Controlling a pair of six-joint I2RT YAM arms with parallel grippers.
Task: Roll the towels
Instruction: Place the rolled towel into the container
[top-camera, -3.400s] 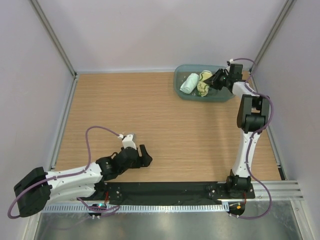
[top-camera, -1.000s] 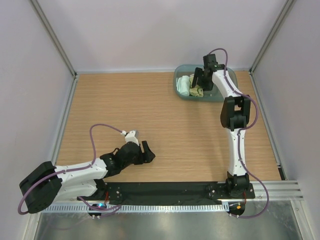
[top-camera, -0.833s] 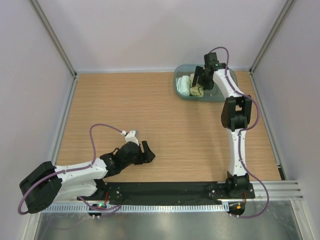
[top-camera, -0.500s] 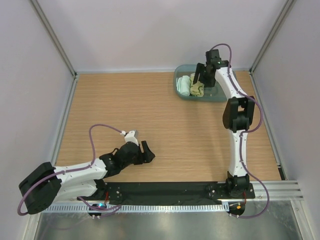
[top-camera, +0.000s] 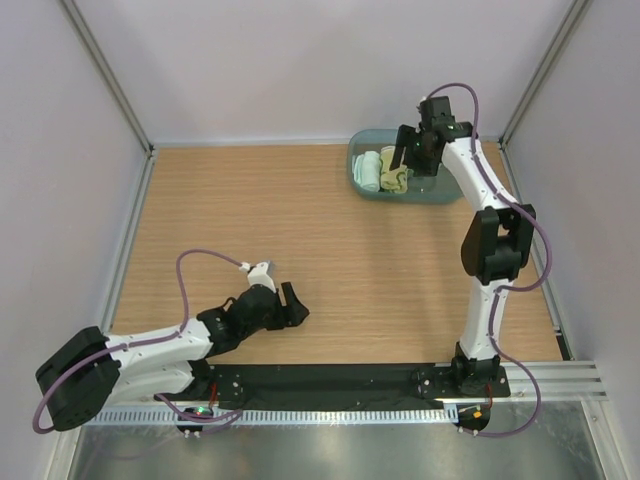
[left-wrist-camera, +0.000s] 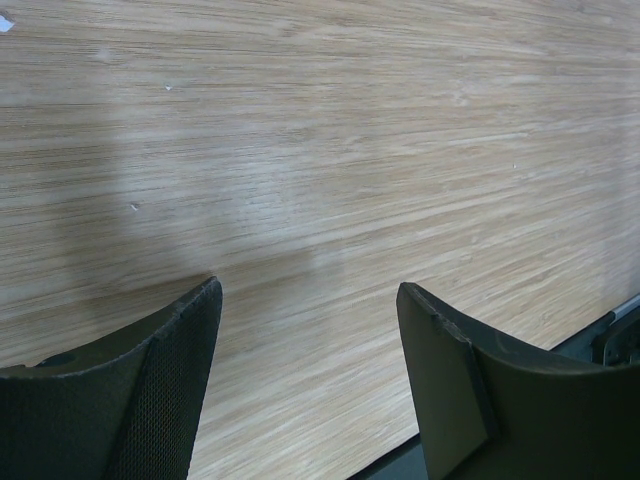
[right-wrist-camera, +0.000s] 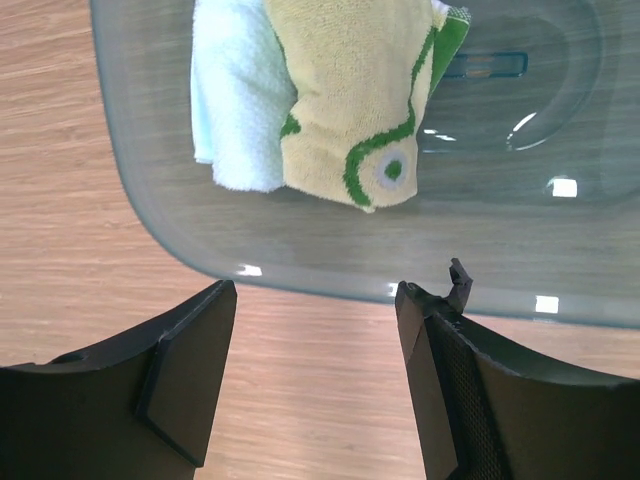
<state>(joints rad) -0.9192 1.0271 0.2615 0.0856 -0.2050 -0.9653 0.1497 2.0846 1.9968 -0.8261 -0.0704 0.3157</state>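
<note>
Two rolled towels lie side by side in the left end of the teal tray (top-camera: 442, 186): a plain mint-white towel (top-camera: 368, 168) and a yellow towel (top-camera: 393, 173) with green lines. The right wrist view shows the white towel (right-wrist-camera: 236, 100) left of the yellow towel (right-wrist-camera: 345, 95), both inside the tray (right-wrist-camera: 500, 235). My right gripper (top-camera: 408, 160) hovers above the tray, open and empty; in its wrist view the right gripper (right-wrist-camera: 315, 290) frames the tray's near rim. My left gripper (top-camera: 290, 308) rests low over bare wood at the front left, open, and its own view shows the left gripper (left-wrist-camera: 308, 290) holding nothing.
The tray sits at the table's back right, close to the back wall and the right corner post (top-camera: 535, 75). Metal rails (top-camera: 125, 240) border the wooden top on the left and right. A black base strip (top-camera: 330, 380) runs along the near edge.
My right arm has swung from the tray's right side to above it, then drifted slightly right and up. The towels stay in the tray. The left arm has barely moved.
</note>
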